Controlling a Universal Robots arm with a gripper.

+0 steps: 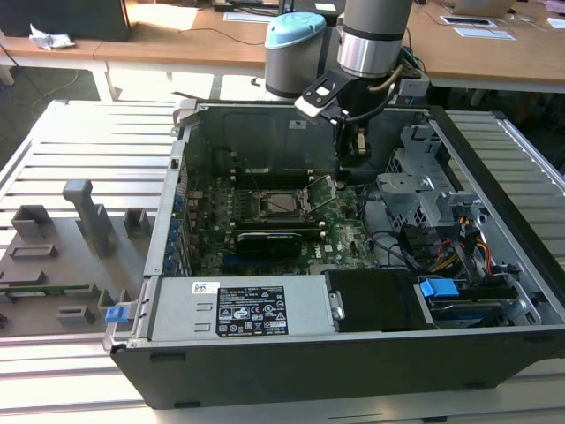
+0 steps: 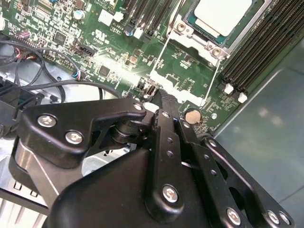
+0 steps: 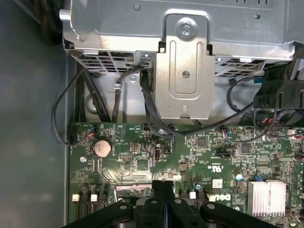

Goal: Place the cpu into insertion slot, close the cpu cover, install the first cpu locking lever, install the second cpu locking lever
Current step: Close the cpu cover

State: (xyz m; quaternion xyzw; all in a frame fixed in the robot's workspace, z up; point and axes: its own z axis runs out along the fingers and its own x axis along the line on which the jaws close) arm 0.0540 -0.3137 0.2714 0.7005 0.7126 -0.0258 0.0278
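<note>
Second wrist view: gripper [image 2: 164, 97], jaws pressed together w/ nothing seen between them, hangs over the motherboard [image 2: 118, 61] just short of the socket. The cpu [image 2: 222, 14] sits in that socket, its dull silver top partly cut off at the picture's edge; the cpu cover [image 2: 189, 35] lies flat around it. Two thin wire levers [image 2: 162, 51] slant away from the socket, their ends hard to trace vs. the board's print. Gripper linkage hides the board beneath. Coin cell [image 2: 192, 115] sits just beside the fingertips; memory slots [image 2: 256, 52] and grey case wall [image 2: 270, 133] close in on one side. Exterior view: arm [image 1: 375, 40] masks part of the case's rear; drive cage [image 1: 424, 190] stands near, to the exterior view's right of the gripper.
</note>
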